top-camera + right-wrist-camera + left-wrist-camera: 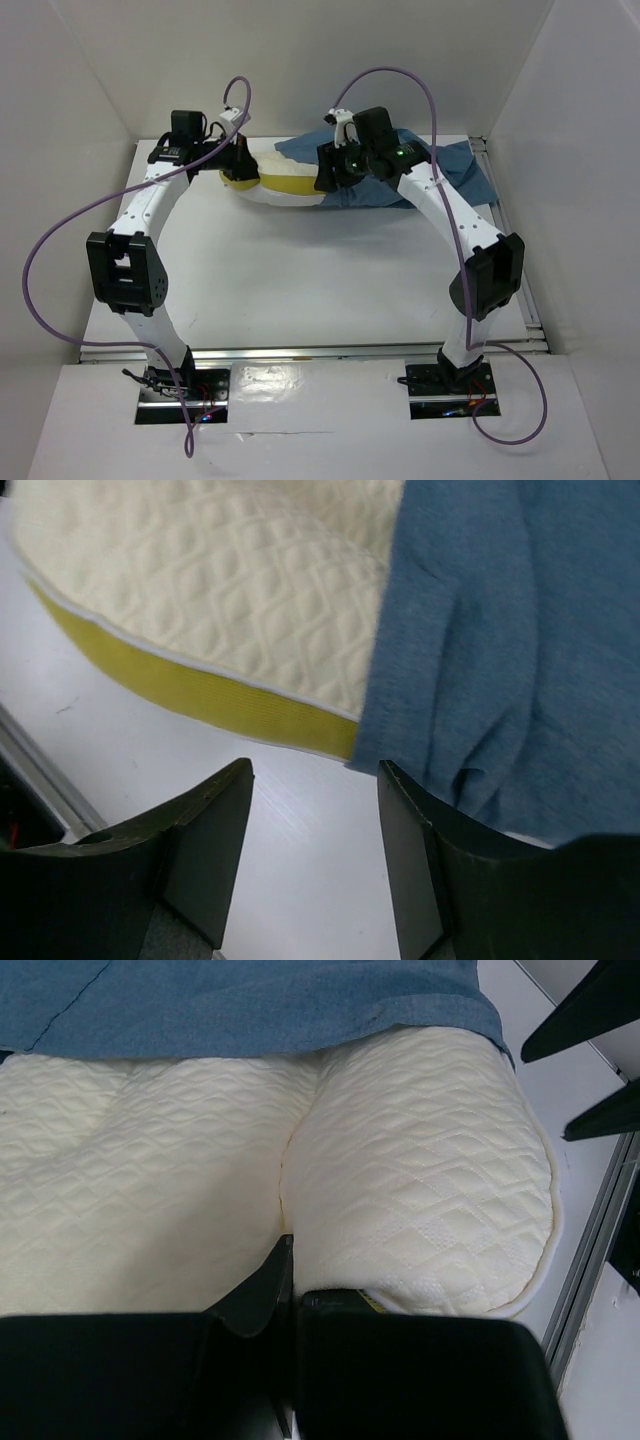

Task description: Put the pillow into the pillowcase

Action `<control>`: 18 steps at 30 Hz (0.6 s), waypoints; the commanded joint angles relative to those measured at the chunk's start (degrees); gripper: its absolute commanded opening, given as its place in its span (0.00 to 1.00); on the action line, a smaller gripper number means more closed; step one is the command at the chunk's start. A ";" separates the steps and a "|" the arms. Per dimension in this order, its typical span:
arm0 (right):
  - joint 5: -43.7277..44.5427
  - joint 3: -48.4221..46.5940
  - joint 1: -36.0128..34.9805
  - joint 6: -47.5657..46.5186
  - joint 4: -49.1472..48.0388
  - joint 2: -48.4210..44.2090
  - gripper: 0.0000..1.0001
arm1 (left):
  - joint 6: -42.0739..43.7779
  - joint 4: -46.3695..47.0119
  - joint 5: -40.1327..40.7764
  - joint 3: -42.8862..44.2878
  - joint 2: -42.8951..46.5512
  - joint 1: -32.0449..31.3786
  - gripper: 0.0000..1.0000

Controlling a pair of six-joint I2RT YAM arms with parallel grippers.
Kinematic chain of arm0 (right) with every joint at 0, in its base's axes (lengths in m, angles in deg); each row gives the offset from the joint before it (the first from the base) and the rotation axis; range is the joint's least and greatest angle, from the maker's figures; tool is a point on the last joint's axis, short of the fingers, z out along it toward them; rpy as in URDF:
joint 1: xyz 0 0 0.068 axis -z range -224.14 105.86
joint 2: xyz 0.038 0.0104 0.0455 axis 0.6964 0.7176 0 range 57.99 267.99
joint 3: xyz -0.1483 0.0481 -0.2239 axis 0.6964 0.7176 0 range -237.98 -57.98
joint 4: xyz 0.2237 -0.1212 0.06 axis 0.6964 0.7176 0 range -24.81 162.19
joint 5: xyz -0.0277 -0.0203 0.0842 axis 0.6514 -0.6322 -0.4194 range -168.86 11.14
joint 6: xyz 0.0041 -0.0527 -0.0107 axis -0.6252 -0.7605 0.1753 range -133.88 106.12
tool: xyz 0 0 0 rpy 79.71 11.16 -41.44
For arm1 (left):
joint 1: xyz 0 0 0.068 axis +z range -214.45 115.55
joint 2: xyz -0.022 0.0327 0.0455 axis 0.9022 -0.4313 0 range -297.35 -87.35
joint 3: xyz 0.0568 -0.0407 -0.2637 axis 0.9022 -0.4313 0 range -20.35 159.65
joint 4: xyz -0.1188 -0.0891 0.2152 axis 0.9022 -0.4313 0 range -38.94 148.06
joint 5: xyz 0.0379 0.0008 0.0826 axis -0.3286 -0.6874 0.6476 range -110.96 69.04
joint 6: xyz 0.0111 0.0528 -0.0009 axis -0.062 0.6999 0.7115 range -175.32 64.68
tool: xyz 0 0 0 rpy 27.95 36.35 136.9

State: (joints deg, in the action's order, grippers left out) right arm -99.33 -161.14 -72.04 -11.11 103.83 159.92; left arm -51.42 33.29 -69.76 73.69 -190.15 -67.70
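Pillow (272,186) was held up above the far side of the table (300,285), its right part covered by the pillowcase (455,165), left end bare. Left gripper (289,1265) was clenched on a fold of that bare end; right gripper (315,772) hung released, jaws apart, just short of the blue hem. Best course, as judged: right takes the hem and draws it leftward while left holds firm.
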 commanded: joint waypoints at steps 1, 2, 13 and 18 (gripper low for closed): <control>9.12 1.55 -0.92 -0.66 -1.89 -2.17 0.60 | -1.97 1.66 -3.05 2.29 2.26 0.17 0.00; 10.09 1.55 -0.93 -0.66 -2.42 -2.17 0.60 | -1.45 1.66 -3.06 2.29 2.26 0.17 0.00; 12.74 3.22 -1.98 -2.23 -3.48 -2.79 0.25 | -1.44 1.04 -3.59 2.29 2.26 0.17 0.00; 6.68 -0.11 -2.60 -2.76 -4.00 0.45 0.08 | -2.23 1.57 -3.59 2.82 2.26 -0.35 0.00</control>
State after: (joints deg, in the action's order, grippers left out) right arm -89.02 -158.17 -73.55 -13.14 103.24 159.92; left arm -51.25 32.59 -70.35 73.66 -190.15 -67.72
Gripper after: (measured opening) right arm 0.090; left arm 0.087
